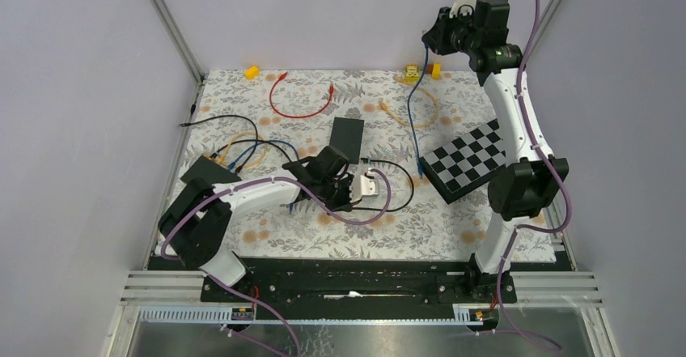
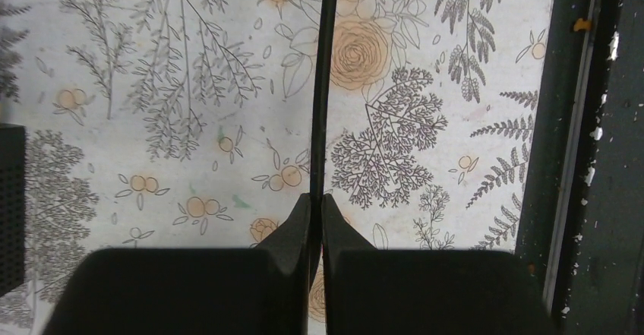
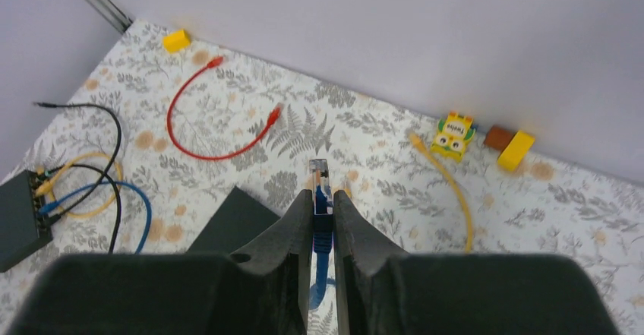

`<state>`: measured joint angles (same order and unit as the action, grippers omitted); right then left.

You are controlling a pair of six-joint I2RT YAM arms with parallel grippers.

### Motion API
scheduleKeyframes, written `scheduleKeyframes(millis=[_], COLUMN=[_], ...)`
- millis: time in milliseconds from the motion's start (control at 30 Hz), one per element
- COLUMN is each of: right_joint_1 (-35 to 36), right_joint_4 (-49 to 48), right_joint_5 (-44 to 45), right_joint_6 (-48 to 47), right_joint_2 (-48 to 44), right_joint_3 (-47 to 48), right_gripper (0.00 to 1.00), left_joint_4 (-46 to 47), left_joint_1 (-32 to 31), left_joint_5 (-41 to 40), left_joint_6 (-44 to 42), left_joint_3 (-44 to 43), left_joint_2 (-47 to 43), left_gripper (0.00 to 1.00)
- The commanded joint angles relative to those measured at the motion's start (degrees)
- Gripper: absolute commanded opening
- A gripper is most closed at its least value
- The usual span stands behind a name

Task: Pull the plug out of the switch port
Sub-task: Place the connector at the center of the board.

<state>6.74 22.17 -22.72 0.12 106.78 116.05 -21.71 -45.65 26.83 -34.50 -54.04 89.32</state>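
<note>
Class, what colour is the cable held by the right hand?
The cable is blue; the right wrist view shows it best.

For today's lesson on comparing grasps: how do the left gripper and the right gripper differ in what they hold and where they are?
The left gripper pinches a thin black cable along its length; the right gripper holds a blue cable at its clear plug end. The left gripper sits low over the floral mat; the right gripper is up high near the back wall. Both are shut on a cable.
</note>
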Motion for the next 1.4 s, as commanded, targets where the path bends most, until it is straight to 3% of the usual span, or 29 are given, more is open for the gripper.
scheduleKeyframes(millis=[0, 333, 600, 800, 1067, 1367], right_joint_1=[0.20, 0.20, 0.15, 1.02, 9.27, 13.38], right_joint_4=[0.13, -2.41, -1.83, 0.72, 0.40, -2.86], right_joint_5=[0.37, -3.74, -0.88, 6.98, 27.46, 35.58], right_joint_6=[2.54, 5.58, -0.49, -11.65, -33.18, -41.13], right_joint_2=[2.76, 10.16, 14.81, 17.95, 20.23, 29.98], right_joint_3=[9.09, 21.86, 28.32, 29.24, 23.39, 27.70], right_gripper=[0.00, 0.00, 0.00, 0.00, 0.00, 0.00], left_joint_4=[3.20, 6.43, 6.95, 6.92, 6.95, 7.32], left_joint_1=[0.08, 0.03, 0.03, 0.03, 0.03, 0.02], left_joint_5=[0.41, -0.06, -0.97, -1.59, -2.50, -3.09], left_joint_6=[-0.25, 0.90, 1.35, 1.45, 1.50, 1.72], left_joint_3=[2.25, 3.94, 2.87, 2.14, 1.83, 2.27], left_joint_2=[0.78, 3.19, 3.91, 4.04, 4.35, 3.90], left_gripper=[0.00, 0.06, 0.09, 0.10, 0.12, 0.14])
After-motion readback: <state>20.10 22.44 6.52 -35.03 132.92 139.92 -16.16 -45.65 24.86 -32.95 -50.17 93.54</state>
